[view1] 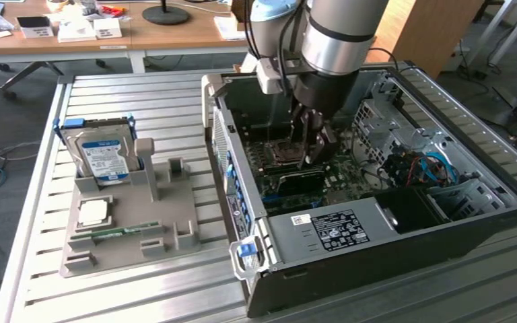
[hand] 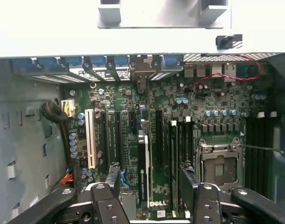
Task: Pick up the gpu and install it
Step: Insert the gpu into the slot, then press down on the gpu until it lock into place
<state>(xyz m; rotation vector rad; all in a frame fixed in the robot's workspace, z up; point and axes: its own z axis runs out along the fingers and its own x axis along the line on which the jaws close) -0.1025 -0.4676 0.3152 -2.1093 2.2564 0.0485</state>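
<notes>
Fingers [hand: 112, 173] stand released and spread wide inside the open computer case [view1: 366, 235], just above the motherboard [hand: 217, 100]. Graphics card [hand: 144, 158] sits edge-up in a motherboard slot between the two fingers, with a gap visible on each side. Grey holder [view1: 128, 229] on the desk [view1: 151, 282], beside the case, carries a hard drive [view1: 104, 158].

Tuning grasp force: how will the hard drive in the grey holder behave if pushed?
The hard drive looks like a rigid metal slab, likely stiff and heavy for its size. Standing on edge in the grey holder, it probably won't tip while slotted.
</notes>
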